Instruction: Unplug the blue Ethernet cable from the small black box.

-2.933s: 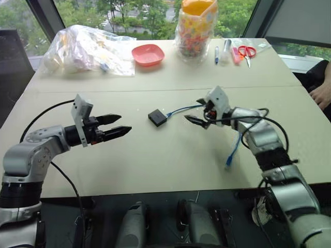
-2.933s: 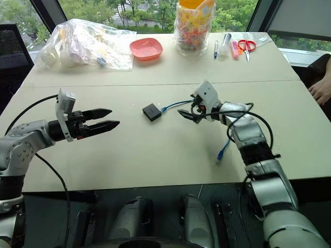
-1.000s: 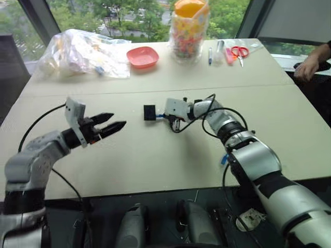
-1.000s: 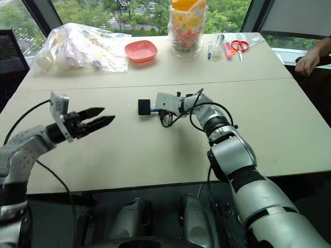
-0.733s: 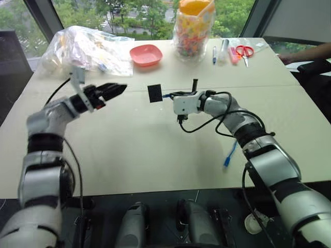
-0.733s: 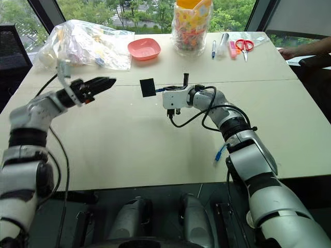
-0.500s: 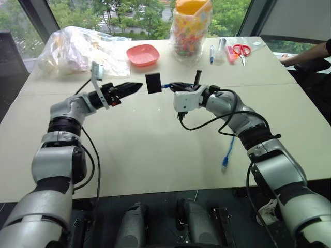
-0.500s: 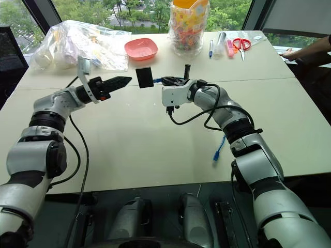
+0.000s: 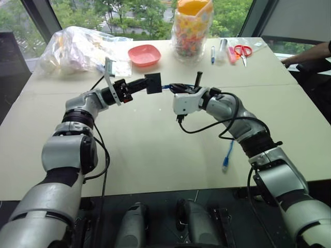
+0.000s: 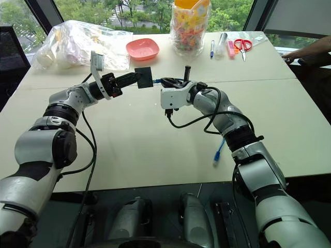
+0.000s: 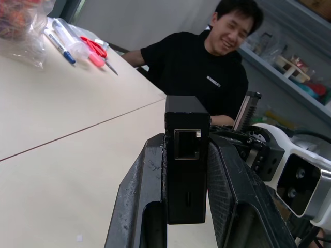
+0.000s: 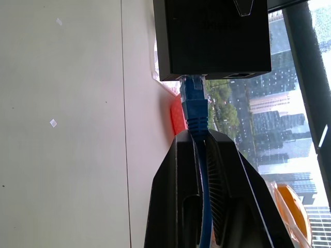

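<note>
Two hands meet above the counter [image 9: 155,155]: the left hand [image 9: 140,84] pinches the small black box [image 9: 152,82], the right hand [image 10: 164,81] pinches the blue Ethernet cable [image 12: 195,106], still plugged in. Pulling by the cord may slip or strain the latch. Behind stand a candy jar [image 9: 192,28], pink bowl [image 9: 144,54] and plastic bag [image 9: 77,46]; nothing blocks.

— What differs from a moment ago?
— The left hand [image 9: 138,85], open and short of the black box [image 9: 153,82] half a second back, now clamps it.
— And earlier?
— The box lay on the worktop [image 9: 155,150]; now the right hand [image 10: 166,81] holds it aloft by the blue cable [image 12: 196,111].
</note>
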